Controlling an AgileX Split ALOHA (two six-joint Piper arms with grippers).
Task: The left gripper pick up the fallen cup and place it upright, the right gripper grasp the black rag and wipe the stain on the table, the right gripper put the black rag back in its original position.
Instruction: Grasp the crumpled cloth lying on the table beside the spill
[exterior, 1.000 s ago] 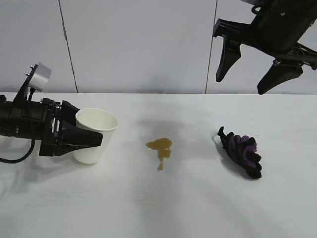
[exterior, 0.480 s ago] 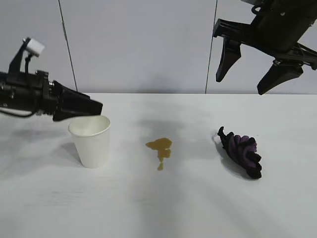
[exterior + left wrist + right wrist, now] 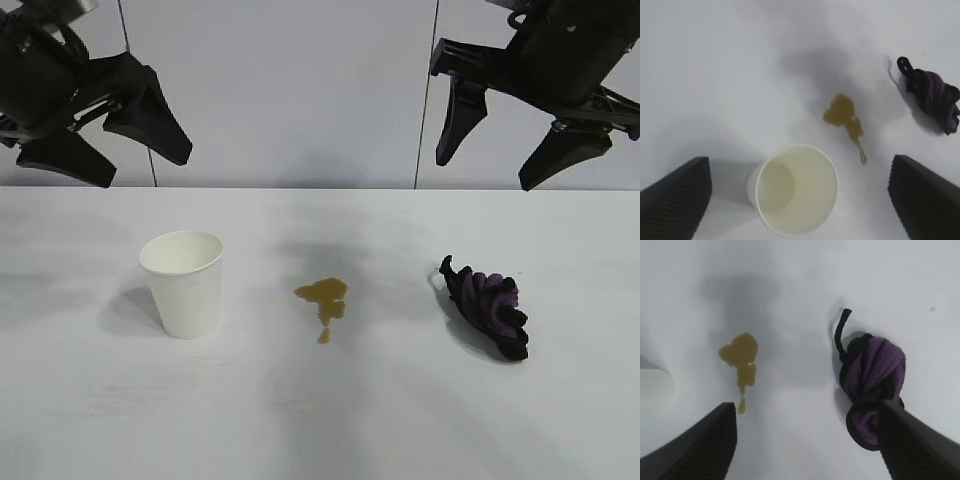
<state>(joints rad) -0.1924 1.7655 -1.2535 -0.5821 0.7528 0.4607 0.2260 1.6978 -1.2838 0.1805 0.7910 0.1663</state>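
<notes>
White paper cup [image 3: 182, 283] stands upright on the pale bench [image 3: 330, 420], so the left hand [image 3: 100, 135] hangs wide above; right hand [image 3: 505, 135] gapes over the bunched black-purple rag [image 3: 487, 305], brown stain [image 3: 323, 298] unwiped.

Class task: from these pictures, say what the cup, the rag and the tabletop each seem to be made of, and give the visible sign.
The cup: probably paper, matte white with a rolled rim.
The black rag: soft cloth, bunched in black and purple folds.
The table: smooth white top with faint grain, possibly laminate or painted wood.
</notes>
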